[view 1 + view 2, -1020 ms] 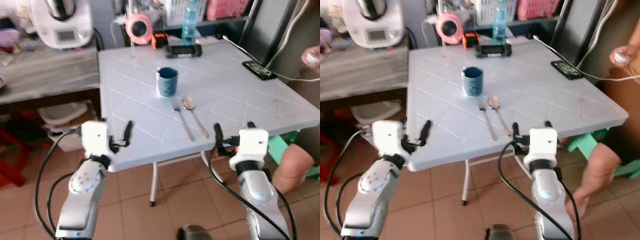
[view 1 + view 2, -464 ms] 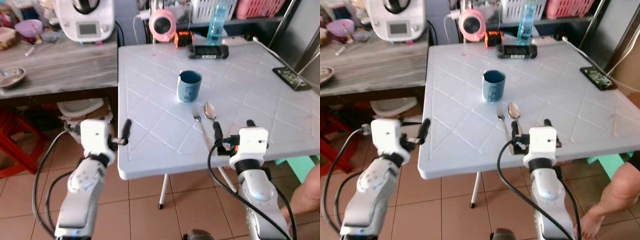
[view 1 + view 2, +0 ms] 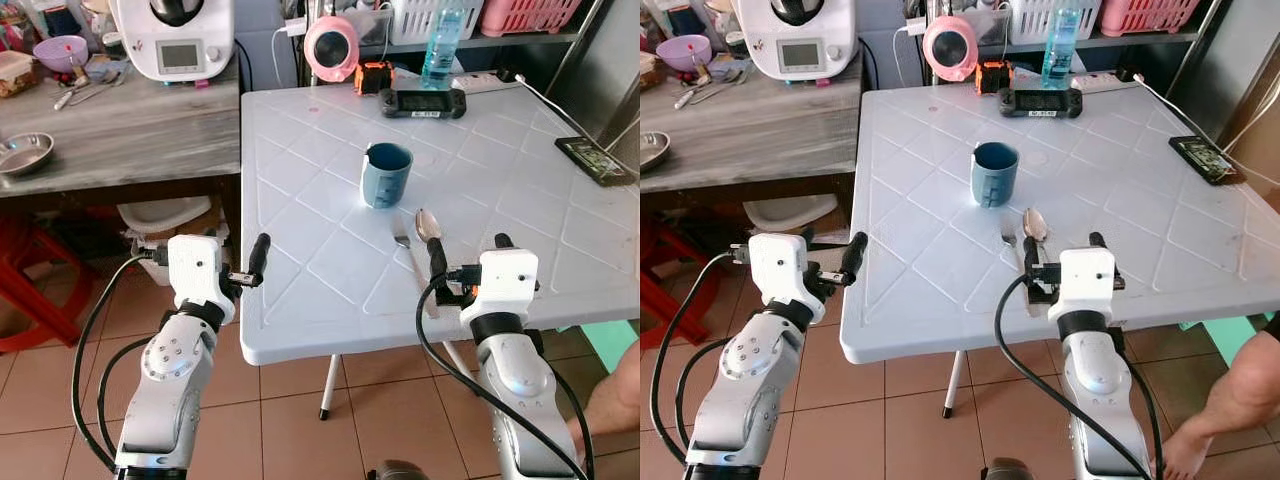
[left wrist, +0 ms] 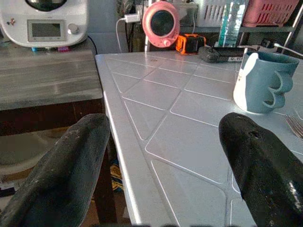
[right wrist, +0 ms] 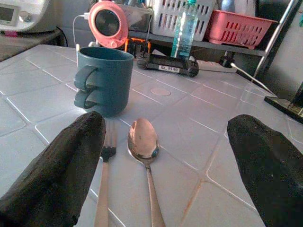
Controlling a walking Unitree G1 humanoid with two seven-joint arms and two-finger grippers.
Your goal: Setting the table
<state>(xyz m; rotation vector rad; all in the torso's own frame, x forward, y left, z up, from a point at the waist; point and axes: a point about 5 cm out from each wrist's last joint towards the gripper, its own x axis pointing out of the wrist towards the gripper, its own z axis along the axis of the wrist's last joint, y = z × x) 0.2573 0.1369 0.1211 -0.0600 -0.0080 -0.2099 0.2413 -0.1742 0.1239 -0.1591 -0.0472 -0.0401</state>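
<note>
Right wrist view has the right gripper [image 5: 163, 170] spread wide over the fork [image 5: 105, 189] and spoon [image 5: 144, 156] near the table [image 3: 310, 300] front edge, left gripper [image 4: 161, 175] spread too, so a low reach could knock both off.

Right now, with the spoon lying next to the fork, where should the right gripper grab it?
Grip the spoon by its thin handle, coming straight down. It lies flat beside the fork, bowl toward the blue mug, so a low side approach would likely nudge the fork. The open right gripper hovers over the handles.
</note>
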